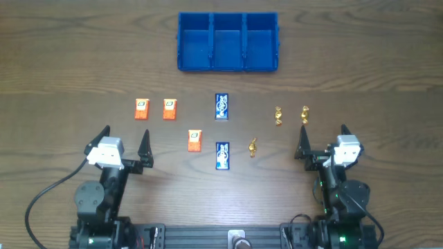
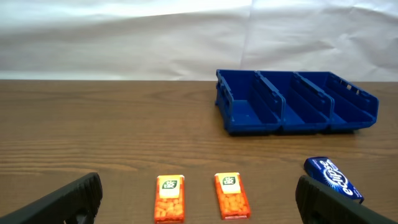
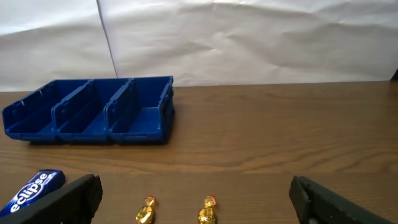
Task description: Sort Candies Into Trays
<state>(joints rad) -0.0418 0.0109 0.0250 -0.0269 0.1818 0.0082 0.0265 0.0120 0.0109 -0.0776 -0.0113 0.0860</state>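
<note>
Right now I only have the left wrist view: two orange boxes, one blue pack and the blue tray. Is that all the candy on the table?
Observer: No. A third orange box lies nearer the arms' bases than those two.
Operator: Any more blue packs?
Observer: One. A second blue pack lies just right of that third box.
Operator: Any other kind of candy?
Observer: Three gold-wrapped candies. One lies right of that second pack, and two lie side by side farther from the bases, on the right arm's side.
</note>
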